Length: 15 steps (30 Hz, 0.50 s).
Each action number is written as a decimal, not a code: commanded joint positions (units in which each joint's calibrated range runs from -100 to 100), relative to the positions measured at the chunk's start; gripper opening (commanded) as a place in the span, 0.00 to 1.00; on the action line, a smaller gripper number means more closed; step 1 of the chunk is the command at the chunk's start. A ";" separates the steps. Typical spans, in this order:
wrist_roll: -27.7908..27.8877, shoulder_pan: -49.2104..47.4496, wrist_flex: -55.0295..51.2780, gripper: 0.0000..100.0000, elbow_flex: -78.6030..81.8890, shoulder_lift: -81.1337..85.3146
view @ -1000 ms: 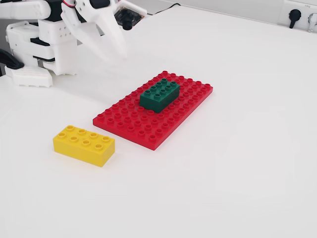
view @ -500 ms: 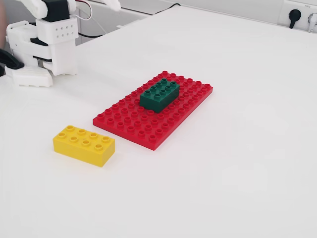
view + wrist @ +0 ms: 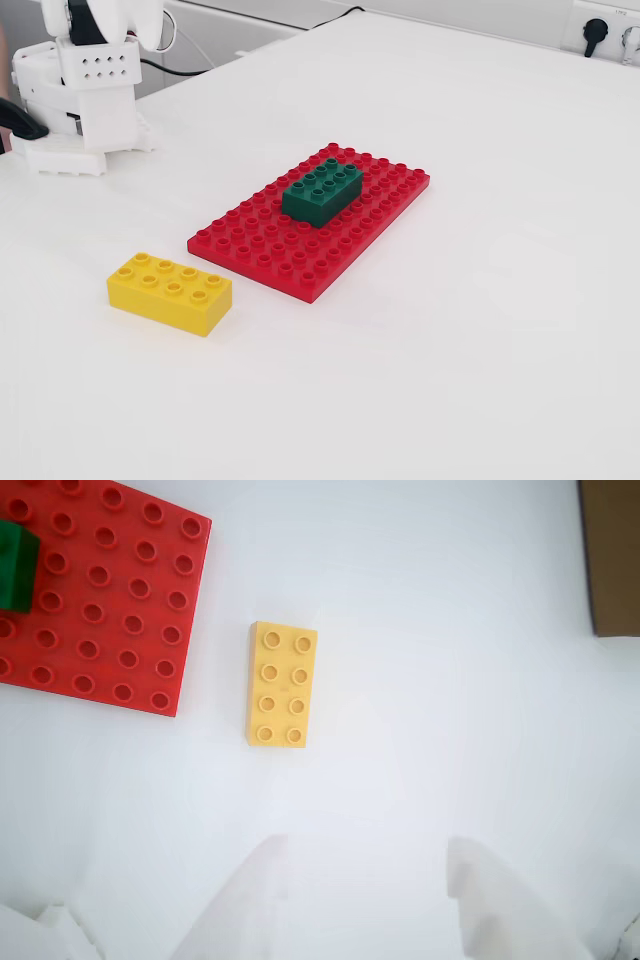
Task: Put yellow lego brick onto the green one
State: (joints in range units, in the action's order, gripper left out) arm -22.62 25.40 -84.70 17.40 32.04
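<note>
The yellow lego brick (image 3: 282, 685) (image 3: 170, 292) lies flat on the white table, studs up, beside the red baseplate. The green brick (image 3: 322, 190) sits on the red studded baseplate (image 3: 310, 270); in the wrist view only its edge (image 3: 15, 570) shows at the far left, on the baseplate (image 3: 110, 600). My gripper (image 3: 365, 845) is high above the table, its white fingers (image 3: 240, 900) apart at the bottom of the wrist view, below the yellow brick. It is open and empty. The fixed view does not show it.
The arm's white base (image 3: 85, 90) stands at the table's far left corner in the fixed view. A brown object (image 3: 610, 555) lies at the top right of the wrist view. A wall socket (image 3: 597, 30) is at the back right.
</note>
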 commanded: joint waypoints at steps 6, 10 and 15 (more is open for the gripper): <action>-0.22 0.84 8.92 0.19 12.01 -0.07; 0.41 0.03 16.54 0.19 20.78 -0.07; 0.36 0.40 25.79 0.19 29.64 -0.16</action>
State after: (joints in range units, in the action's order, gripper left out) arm -22.41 25.40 -63.09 44.36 32.04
